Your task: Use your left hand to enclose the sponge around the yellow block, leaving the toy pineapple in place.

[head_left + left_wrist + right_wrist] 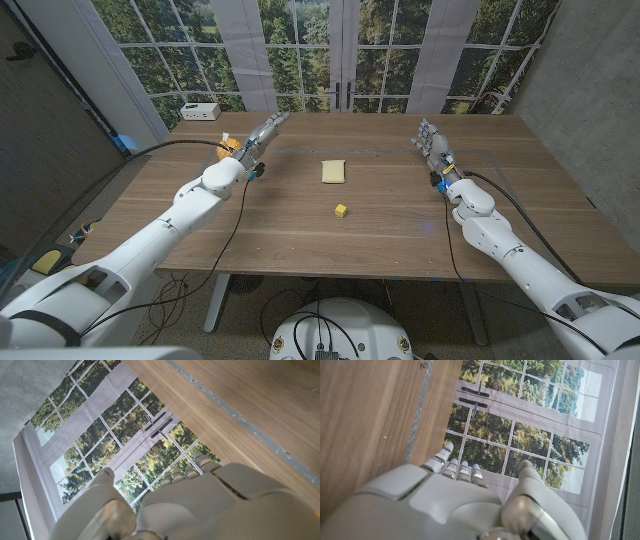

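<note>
Both hands are held open above the wooden table [400, 225], fingers extended and nothing gripped: the left hand [262, 133], the right hand [432, 146]. Between them the sponge [333, 171] is seen, well apart from either. Nearer the robot lies the yellow block [341, 210]. Just beside the left hand the toy pineapple [229, 147] is partly hidden.

No text, label, brand, number or sign can be read in any of the views. The white box [200, 111] at the far corner of the surface [400, 215] carries small dark marks, too small to make out.
</note>
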Robot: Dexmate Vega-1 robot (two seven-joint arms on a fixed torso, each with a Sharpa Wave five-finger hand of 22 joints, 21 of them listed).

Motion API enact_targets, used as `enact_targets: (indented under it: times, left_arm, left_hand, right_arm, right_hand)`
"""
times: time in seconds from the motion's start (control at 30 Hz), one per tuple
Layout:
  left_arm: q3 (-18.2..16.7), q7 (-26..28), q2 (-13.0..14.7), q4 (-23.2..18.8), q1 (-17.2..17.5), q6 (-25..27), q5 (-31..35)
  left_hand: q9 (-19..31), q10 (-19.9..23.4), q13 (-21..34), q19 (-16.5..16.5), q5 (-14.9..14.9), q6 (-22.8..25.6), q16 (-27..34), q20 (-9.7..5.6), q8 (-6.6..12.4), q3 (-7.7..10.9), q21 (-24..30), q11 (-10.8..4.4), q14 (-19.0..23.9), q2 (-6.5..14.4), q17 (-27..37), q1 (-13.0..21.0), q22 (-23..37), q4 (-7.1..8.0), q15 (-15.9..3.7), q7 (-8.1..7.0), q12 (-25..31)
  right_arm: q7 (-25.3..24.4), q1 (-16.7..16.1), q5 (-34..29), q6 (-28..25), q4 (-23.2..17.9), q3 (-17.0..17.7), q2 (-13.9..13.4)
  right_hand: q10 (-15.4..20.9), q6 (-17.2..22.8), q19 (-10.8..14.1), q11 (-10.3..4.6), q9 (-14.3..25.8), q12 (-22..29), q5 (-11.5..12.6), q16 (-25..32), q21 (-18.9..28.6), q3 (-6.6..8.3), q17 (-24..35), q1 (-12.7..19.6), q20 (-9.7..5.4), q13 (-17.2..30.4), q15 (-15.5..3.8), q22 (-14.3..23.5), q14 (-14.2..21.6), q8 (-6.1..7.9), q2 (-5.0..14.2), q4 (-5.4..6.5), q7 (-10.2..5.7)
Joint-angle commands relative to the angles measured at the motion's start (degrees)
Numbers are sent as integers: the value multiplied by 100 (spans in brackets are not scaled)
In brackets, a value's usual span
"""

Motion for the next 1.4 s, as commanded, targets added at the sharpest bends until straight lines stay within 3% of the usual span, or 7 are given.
enact_targets:
  times: [0.03,0.5,0.83,0.93,1.23,1.33,1.4]
  left_arm:
    - [296,222,307,-634,-223,771,862]
    - [626,-66,430,-932,-510,1255,1530]
    - [832,-264,384,-952,-712,1427,1888]
    - [894,-367,343,-904,-776,1409,1934]
    - [1222,-542,268,-940,-1005,1711,2452]
    - [1272,-558,228,-927,-1042,1718,2551]
    - [1328,-607,198,-945,-1087,1775,2637]
  left_hand:
    - [25,-7,23,37,33,-142,-6,-3,-25,6,-20,1,-53,-57,16,40,0,-60,-13,23,-12]
    - [28,16,27,74,47,-78,-6,10,-20,-40,-42,-14,-40,-137,18,150,5,-163,-20,2,-26]
    - [30,87,30,113,64,21,5,37,-4,-71,-56,-52,6,-168,19,235,10,-229,-47,-65,-16]
    - [31,178,32,151,76,187,16,43,37,-90,-59,56,60,-178,19,289,13,-269,-30,-52,6]
    - [32,319,34,262,94,335,35,40,33,-133,-54,32,194,-190,19,387,18,-337,-42,-48,26]
    - [31,354,34,291,99,376,34,34,29,-145,-56,-61,228,-192,19,420,18,-360,-59,-68,26]
    - [31,396,34,308,101,412,37,36,31,-153,-57,-24,255,-193,19,440,18,-373,-64,-69,35]
  right_arm:
    - [-58,-106,-3,108,-71,26,17]
    - [-94,-212,-40,250,-173,36,26]
    - [-156,-248,-77,254,-243,35,13]
    - [-149,-252,-80,278,-230,38,14]
    - [-119,-247,-64,320,-193,51,21]
    - [-102,-238,-62,327,-190,53,17]
    - [-88,-229,-49,334,-178,57,23]
  right_hand:
    - [11,17,-3,14,18,32,60,-4,-7,-27,19,11,29,22,25,13,-18,38,-48,-8,-4]
    - [21,24,16,25,18,34,68,-7,-12,-29,13,0,29,21,20,14,-9,38,-57,-10,-8]
    - [17,46,18,43,18,31,75,-13,-22,-29,7,-3,43,20,47,14,-9,45,-65,-15,-6]
    - [1,55,-1,52,18,24,77,-19,-32,-29,7,-6,62,20,72,15,-21,47,-66,-15,-10]
    - [-19,77,-29,66,18,17,83,-24,-50,-29,7,-17,103,20,117,16,-30,51,-68,-14,-49]
    - [-20,79,-33,73,18,17,84,-26,-52,-28,7,-18,109,20,120,17,-35,51,-68,-15,-56]
    - [-21,79,-33,69,18,17,85,-25,-53,-27,6,-18,109,20,122,17,-34,50,-67,-15,-58]
